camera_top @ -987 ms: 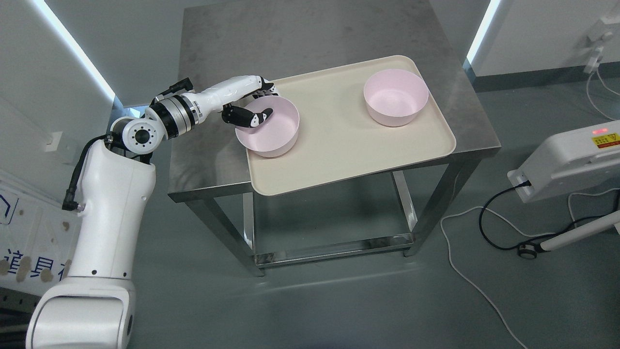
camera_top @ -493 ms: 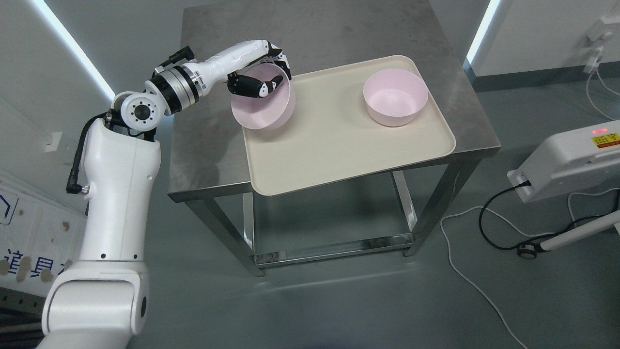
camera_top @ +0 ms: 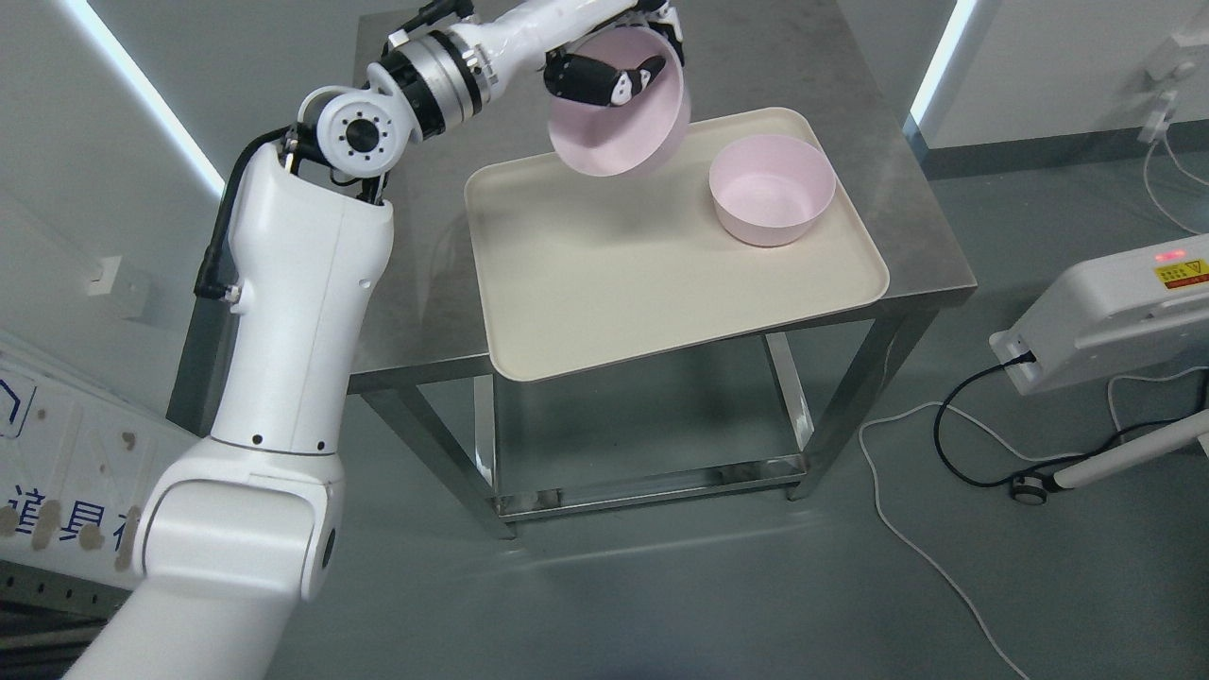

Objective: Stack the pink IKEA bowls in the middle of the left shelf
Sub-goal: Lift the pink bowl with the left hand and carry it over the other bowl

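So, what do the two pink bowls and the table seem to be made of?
Held bowl and bowl on the tray: probably matte plastic, with an even pale pink and no glare. Table: looks like brushed steel, grey with a dull, streaky sheen.

Tray (camera_top: 586,312) left and middle bare; pink bowl (camera_top: 772,189) occupies far-right corner.

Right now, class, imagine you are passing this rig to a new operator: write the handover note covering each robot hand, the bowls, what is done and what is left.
Left robot hand: shut on the lifted pink plastic bowl, thumb inside the rim, bowl tilted in the air over the beige rectangular tray.
Right robot hand: not in view.
Second pink plastic bowl: upright on the tray's right side, on the steel table.
Done: one bowl picked up.
Left: nest the bowls; no shelf is visible.
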